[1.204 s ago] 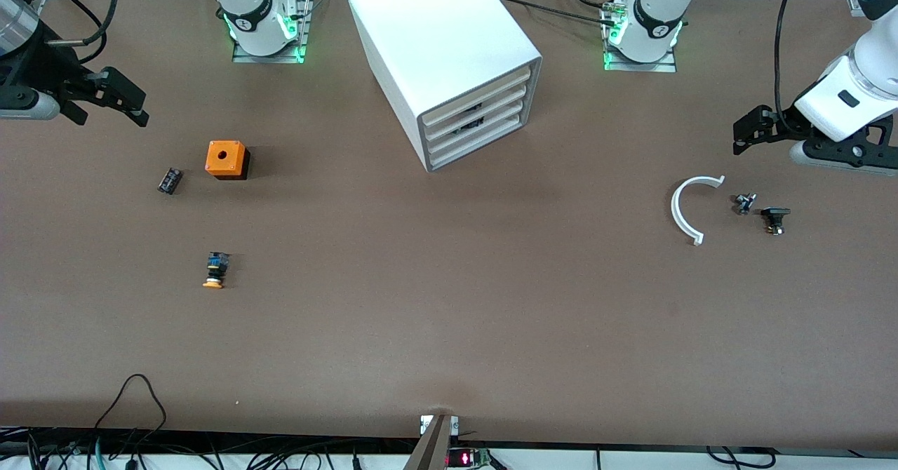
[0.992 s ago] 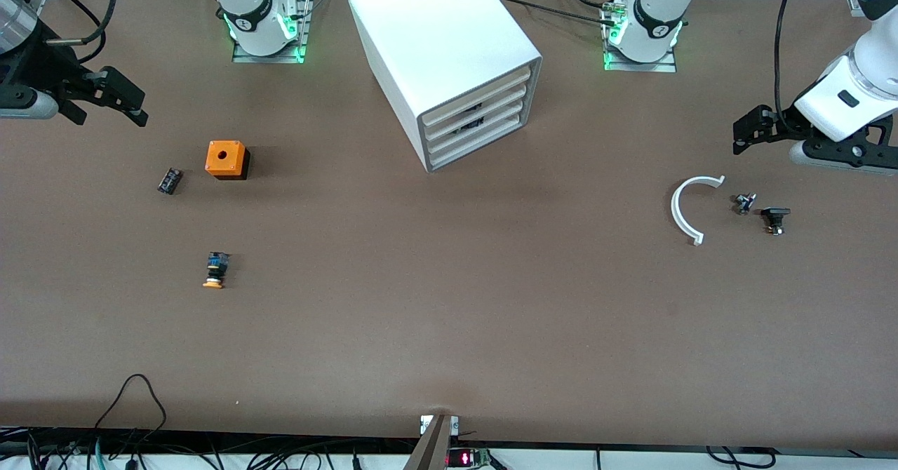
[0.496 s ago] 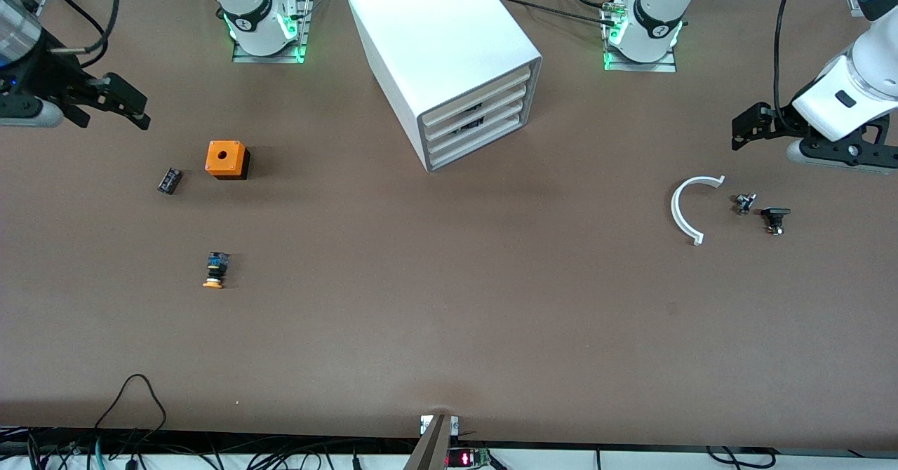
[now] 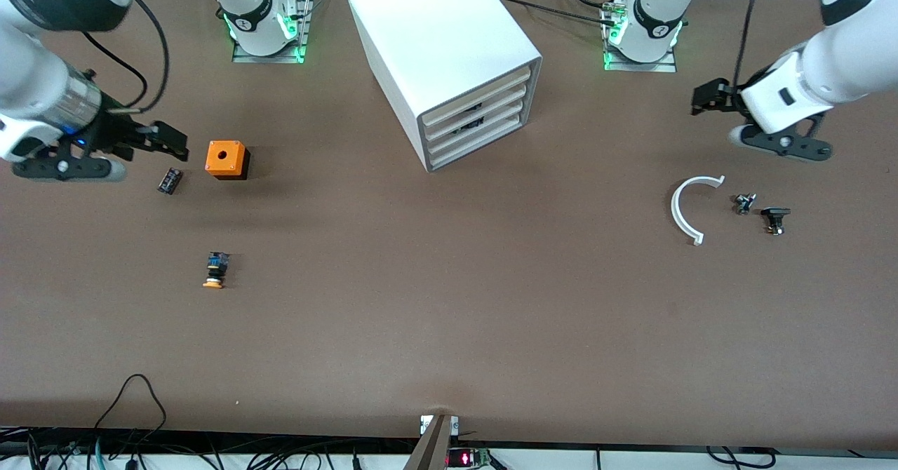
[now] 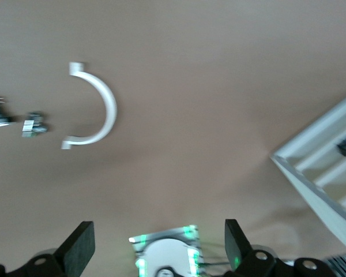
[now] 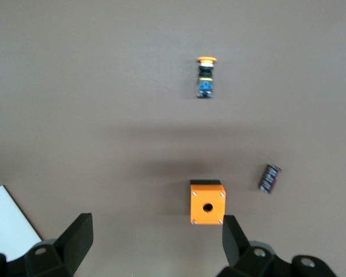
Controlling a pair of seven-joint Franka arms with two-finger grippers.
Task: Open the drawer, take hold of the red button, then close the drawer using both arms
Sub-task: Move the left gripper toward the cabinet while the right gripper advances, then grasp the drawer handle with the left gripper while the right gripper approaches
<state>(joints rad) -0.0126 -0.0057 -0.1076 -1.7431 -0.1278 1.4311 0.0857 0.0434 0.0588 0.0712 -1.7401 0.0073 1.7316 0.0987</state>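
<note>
Hovering open and empty, the right end effector (image 4: 175, 146) hangs at nine o'clock of the orange box (image 4: 226, 158), the left end effector (image 4: 700, 98) at three o'clock of the cabinet (image 4: 438, 42). Every drawer (image 4: 476, 115) is shut, the button in plain view. Pulling unbraced could drag the cabinet.

Four cream-fronted drawers (image 4: 477, 121), all shut

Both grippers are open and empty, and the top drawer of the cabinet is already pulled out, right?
Not quite. In the front view all four drawers sit closed in the cabinet; none is pulled out. The left gripper and right gripper are indeed open and empty.
</note>
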